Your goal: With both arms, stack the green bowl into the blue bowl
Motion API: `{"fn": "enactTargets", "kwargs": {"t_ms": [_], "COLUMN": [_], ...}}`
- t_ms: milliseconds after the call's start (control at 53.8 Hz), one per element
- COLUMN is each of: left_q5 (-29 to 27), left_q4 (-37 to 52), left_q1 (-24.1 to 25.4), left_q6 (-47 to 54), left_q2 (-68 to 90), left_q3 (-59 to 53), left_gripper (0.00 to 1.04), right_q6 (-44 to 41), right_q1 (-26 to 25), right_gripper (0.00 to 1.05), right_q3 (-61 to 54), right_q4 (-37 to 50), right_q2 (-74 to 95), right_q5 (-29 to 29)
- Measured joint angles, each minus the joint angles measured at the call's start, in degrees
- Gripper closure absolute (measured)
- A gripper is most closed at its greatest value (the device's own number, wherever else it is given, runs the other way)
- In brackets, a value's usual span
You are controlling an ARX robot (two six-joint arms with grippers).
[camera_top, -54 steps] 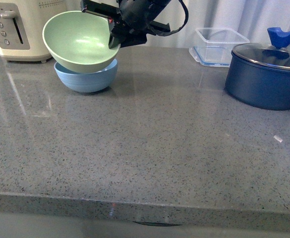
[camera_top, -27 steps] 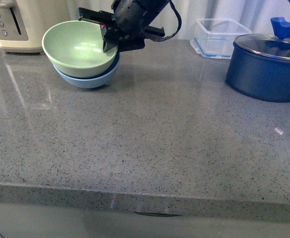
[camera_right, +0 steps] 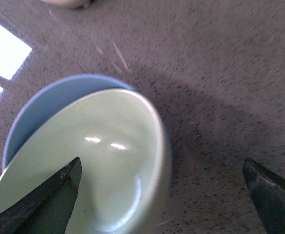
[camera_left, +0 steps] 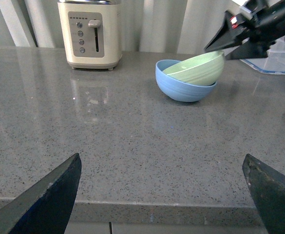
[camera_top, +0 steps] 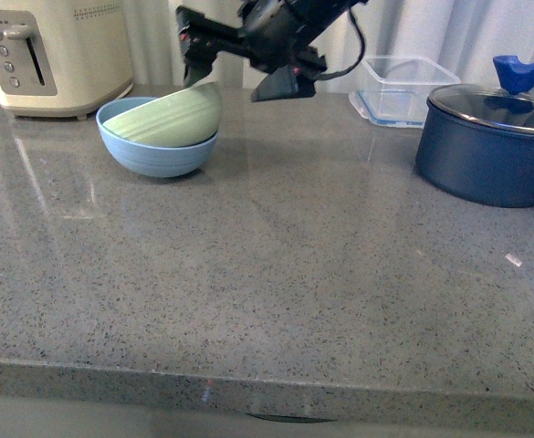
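Note:
The green bowl lies tilted inside the blue bowl at the back left of the grey counter, its right rim raised. Both also show in the left wrist view, the green bowl in the blue bowl, and in the right wrist view, green in blue. My right gripper is open and empty just above and behind the green bowl's raised rim, apart from it. My left gripper is open and empty low over the counter's front edge, far from the bowls.
A cream toaster stands at the back left beside the bowls. A clear plastic container and a dark navy pot with a glass lid stand at the back right. The counter's front edge runs near.
The right gripper lowered the green bowl into the blue bowl, let it go and rose. The green bowl now rests tilted in the blue bowl.

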Motion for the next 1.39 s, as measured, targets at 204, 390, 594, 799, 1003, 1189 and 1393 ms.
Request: {"fn": "enactTargets", "kwargs": {"t_ms": [204,390,594,799,1003,1189,1393], "left_q5": [0.0,0.0,0.0,0.0,0.1,0.0,0.0], "left_q4": [0.0,0.0,0.0,0.0,0.0,0.0,0.0], "left_q1": [0.0,0.0,0.0,0.0,0.0,0.0,0.0], "left_q6": [0.0,0.0,0.0,0.0,0.0,0.0,0.0], "left_q2": [0.0,0.0,0.0,0.0,0.0,0.0,0.0], "left_q3": [0.0,0.0,0.0,0.0,0.0,0.0,0.0], "left_gripper": [0.07,0.07,0.07,0.07,0.07,0.07,0.07], "right_q6": [-3.4,-4.1,-4.1,-4.3,-5.6,-6.4,-6.7], "right_q1": [-6.9,-12.4,-22.0,-30.4,-29.5,-27.8,-26.6], "right_gripper": [0.1,0.1,0.1,0.1,0.24,0.54,0.87], "right_q3": [-28.5,-44.8,-66.8,-81.6,-93.1,-112.7,-125.7], "right_q4": [9.6,14.2,20.4,21.9,42.9,68.7,74.5], "right_q2": [-25.8,-37.4,-57.7,-70.3,-73.7,-82.7,-88.6], "right_q5": [-2.3,-3.5,-2.8,2.6,11.8,15.1,16.7]}}
